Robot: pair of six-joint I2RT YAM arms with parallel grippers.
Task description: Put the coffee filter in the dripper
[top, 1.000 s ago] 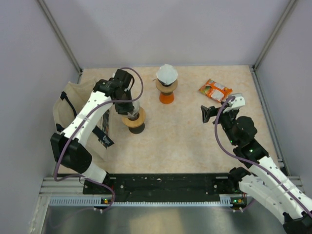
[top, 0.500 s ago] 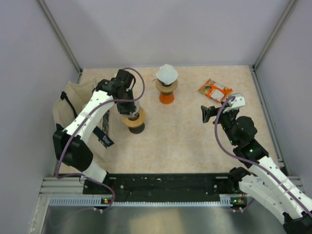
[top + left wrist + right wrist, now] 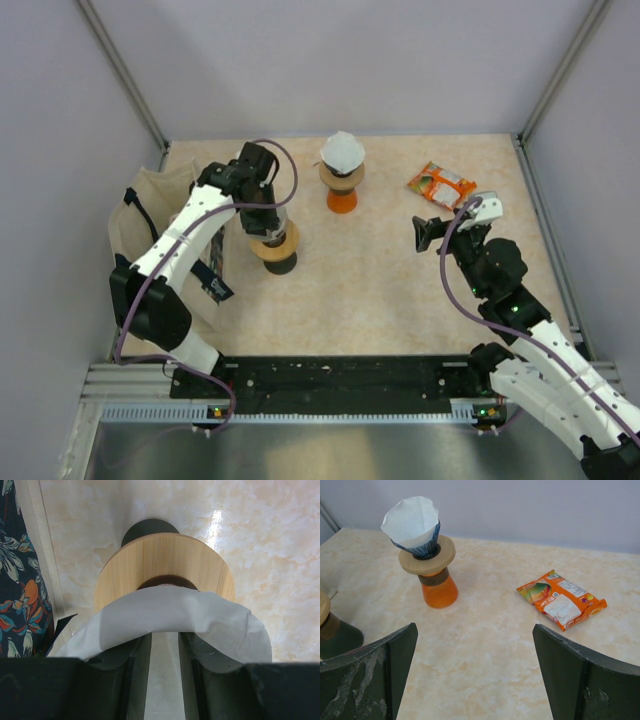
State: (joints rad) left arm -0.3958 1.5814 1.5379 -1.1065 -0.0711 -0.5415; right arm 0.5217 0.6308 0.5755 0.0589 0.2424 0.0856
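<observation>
Barely anything's shifted: left gripper (image 3: pixel 164 647) sits slightly open inside the coffee filter (image 3: pixel 200 620) at the dripper (image 3: pixel 150 530); I'd centre on its wooden collar (image 3: pixel 165 560), lower straight.

left claw (image 3: pixel 165 647) partly open, arm extended | right claw (image 3: pixel 474 630) spread wide

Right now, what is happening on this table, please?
The left pincer is partly open, its fingers inside a white paper filter at the dripper with the wooden collar; it seems not yet seated. The right pincer is open and holds nothing. A second dripper, orange below, already carries its own filter.
</observation>
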